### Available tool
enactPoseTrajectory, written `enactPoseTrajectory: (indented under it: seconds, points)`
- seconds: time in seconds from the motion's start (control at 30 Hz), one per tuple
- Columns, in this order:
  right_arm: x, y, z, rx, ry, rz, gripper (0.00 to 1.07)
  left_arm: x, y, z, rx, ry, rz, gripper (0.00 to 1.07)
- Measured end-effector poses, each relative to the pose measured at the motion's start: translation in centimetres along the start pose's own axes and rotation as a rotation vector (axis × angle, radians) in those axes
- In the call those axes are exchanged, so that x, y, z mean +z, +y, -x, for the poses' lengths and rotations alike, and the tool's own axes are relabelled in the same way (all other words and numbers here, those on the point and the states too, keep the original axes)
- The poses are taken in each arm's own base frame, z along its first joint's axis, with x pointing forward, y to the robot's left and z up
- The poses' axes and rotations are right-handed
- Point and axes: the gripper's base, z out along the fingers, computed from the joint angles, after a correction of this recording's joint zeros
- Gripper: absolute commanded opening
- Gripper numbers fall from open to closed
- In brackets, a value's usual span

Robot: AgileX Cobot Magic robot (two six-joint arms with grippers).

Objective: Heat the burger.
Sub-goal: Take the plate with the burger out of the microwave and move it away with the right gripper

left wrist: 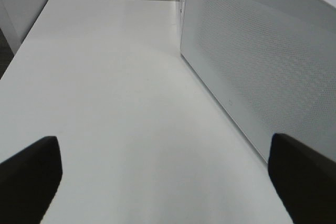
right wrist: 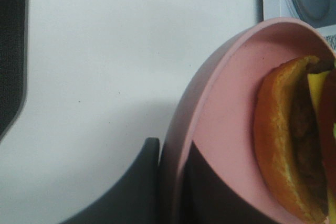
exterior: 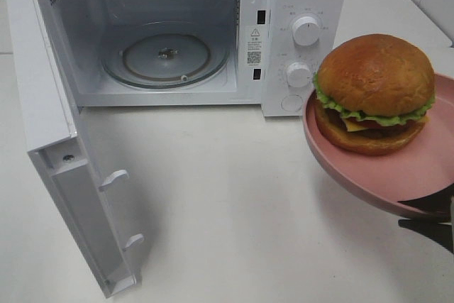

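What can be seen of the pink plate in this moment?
The pink plate is round, matte and shallow with a raised rim. It is held off the white table, tilted, right of the open microwave. The right gripper's dark fingers pinch its rim. The burger sits on it.

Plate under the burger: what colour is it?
Plain pink, no pattern. The plate shows best in the exterior high view, with the burger on it.

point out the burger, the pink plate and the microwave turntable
burger (exterior: 374,74), exterior high view, top bun
pink plate (exterior: 355,175), exterior high view, outer wall below the rim
microwave turntable (exterior: 142,58), exterior high view, bare glass
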Motion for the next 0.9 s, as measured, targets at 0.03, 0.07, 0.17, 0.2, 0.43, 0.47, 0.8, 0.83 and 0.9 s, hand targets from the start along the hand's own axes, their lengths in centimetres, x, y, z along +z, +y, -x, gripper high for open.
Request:
enactPoseTrajectory:
  seconds: [0.03, 0.07, 0.17, 0.2, 0.43, 0.47, 0.8, 0.83, 0.9]
  points:
    - [0.0, 0.0, 0.0, 0.0, 0.0, 0.0, 0.0, 0.0, 0.0, 0.0, 0.0, 0.0, 0.0, 1.0]
    - [0.0, -0.1, -0.2, 0.03, 0.02, -0.016, 0.0, 0.0, 0.0, 0.0, 0.0, 0.0, 0.0, 1.0]
    - [0.0, -0.3, -0.4, 0.072, 0.045, -0.039, 0.0, 0.0, 0.0, 0.0, 0.0, 0.0, 0.0, 1.0]
    - [0.0, -0.3, -0.4, 0.072, 0.045, -0.039, 0.0, 0.0, 0.0, 0.0, 0.0, 0.0, 0.0, 1.0]
    - [-0.1, -0.6, -1.4, 0.215, 0.148, -0.085, 0.0, 0.0, 0.0, 0.0, 0.0, 0.0, 0.0, 1.0]
    - [-0.1, -0.6, -1.4, 0.215, 0.148, -0.085, 0.0, 0.0, 0.0, 0.0, 0.0, 0.0, 0.0, 1.0]
    - [-0.4, -0.7, -2.4, 0.385, 0.247, -0.133, 0.0, 0.0, 0.0, 0.0, 0.0, 0.0, 0.0, 1.0]
    - [-0.4, -0.7, -2.4, 0.385, 0.247, -0.133, 0.0, 0.0, 0.0, 0.0, 0.0, 0.0, 0.0, 1.0]
    - [-0.4, -0.8, -2.5, 0.402, 0.254, -0.142, 0.0, 0.0, 0.0, 0.0, 0.0, 0.0, 0.0, 1.0]
